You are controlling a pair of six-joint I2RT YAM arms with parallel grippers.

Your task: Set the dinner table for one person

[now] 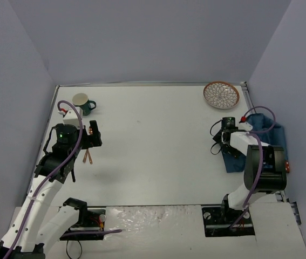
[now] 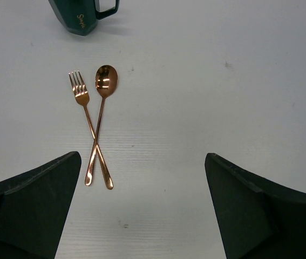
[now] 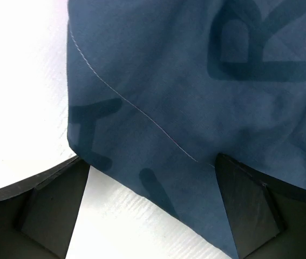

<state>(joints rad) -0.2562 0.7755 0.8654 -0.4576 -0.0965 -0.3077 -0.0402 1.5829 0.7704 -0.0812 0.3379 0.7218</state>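
The dinner table [image 1: 158, 151] is a large white top. A copper fork [image 2: 88, 127] and spoon [image 2: 103, 108] lie crossed on it, also seen in the top view [image 1: 88, 156], near a dark green mug [image 1: 83, 102]. My left gripper [image 2: 142, 216] is open and empty, hanging above the table just right of the cutlery handles [image 1: 93, 135]. A patterned round plate [image 1: 221, 94] sits at the far right. My right gripper [image 3: 150, 216] is open, its jaws either side of the left edge of a dark blue cloth mat [image 3: 196, 97], holding nothing [image 1: 223, 145].
The mug [image 2: 82, 16] stands just beyond the cutlery tips. The blue mat [image 1: 260, 140] lies crumpled against the table's right edge. Grey walls close in the back and both sides. The arm bases stand at the near edge.
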